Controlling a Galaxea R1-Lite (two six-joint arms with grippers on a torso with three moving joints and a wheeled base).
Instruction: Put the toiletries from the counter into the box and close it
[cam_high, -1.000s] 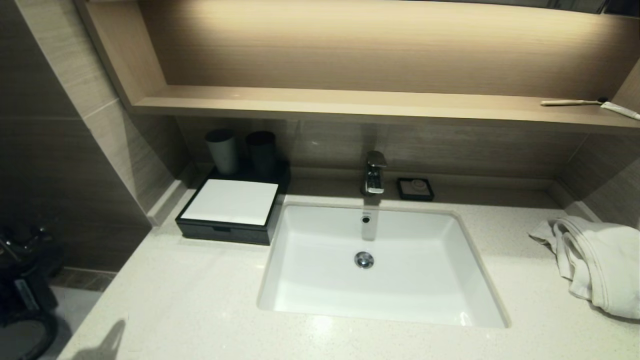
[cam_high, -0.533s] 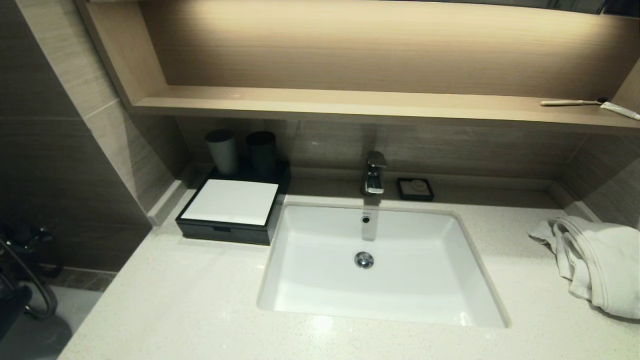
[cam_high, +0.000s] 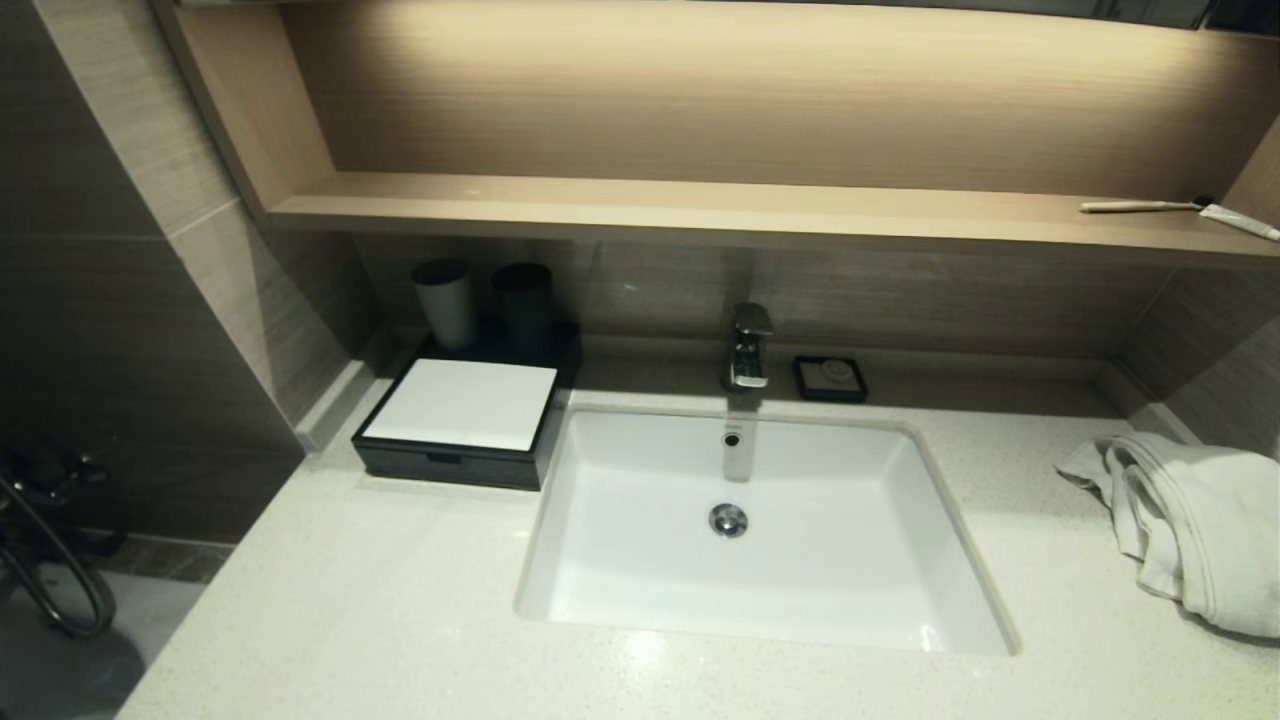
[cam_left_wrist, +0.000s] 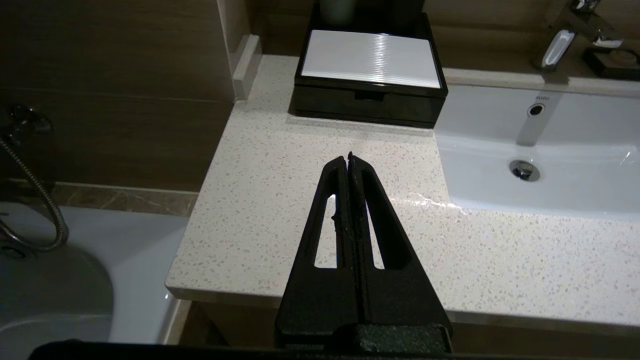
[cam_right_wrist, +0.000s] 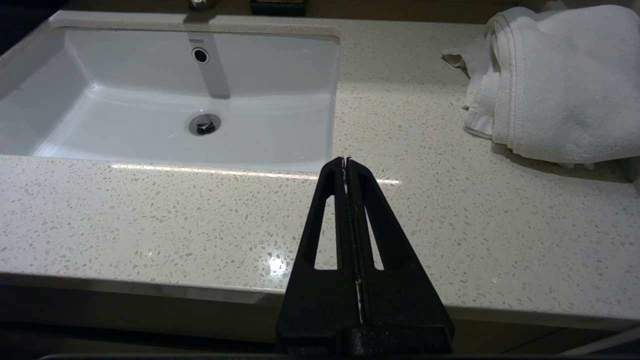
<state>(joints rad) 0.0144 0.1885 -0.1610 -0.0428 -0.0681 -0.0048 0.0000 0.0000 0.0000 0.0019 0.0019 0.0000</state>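
Observation:
The black box (cam_high: 440, 466) with a white lid (cam_high: 462, 403) stands shut at the counter's back left, beside the sink. It also shows in the left wrist view (cam_left_wrist: 320, 100). No loose toiletries show on the counter. A toothbrush (cam_high: 1140, 205) and a toothpaste tube (cam_high: 1240, 220) lie on the wooden shelf at far right. My left gripper (cam_left_wrist: 348, 159) is shut and empty, above the counter's front edge, short of the box. My right gripper (cam_right_wrist: 346, 161) is shut and empty, above the front edge right of the sink. Neither gripper shows in the head view.
A white sink (cam_high: 850, 560) sits mid-counter with a faucet (cam_high: 750, 345) and a black soap dish (cam_high: 831, 377) behind it. Two dark cups (cam_high: 445, 300) stand behind the box. A crumpled white towel (cam_high: 1190, 520) lies at right. A shower hose (cam_high: 60, 590) hangs at lower left.
The dark left arm at the head view's lower left has drawn back out of that view, uncovering the shower hose. The box, towel and shelf items have not moved.

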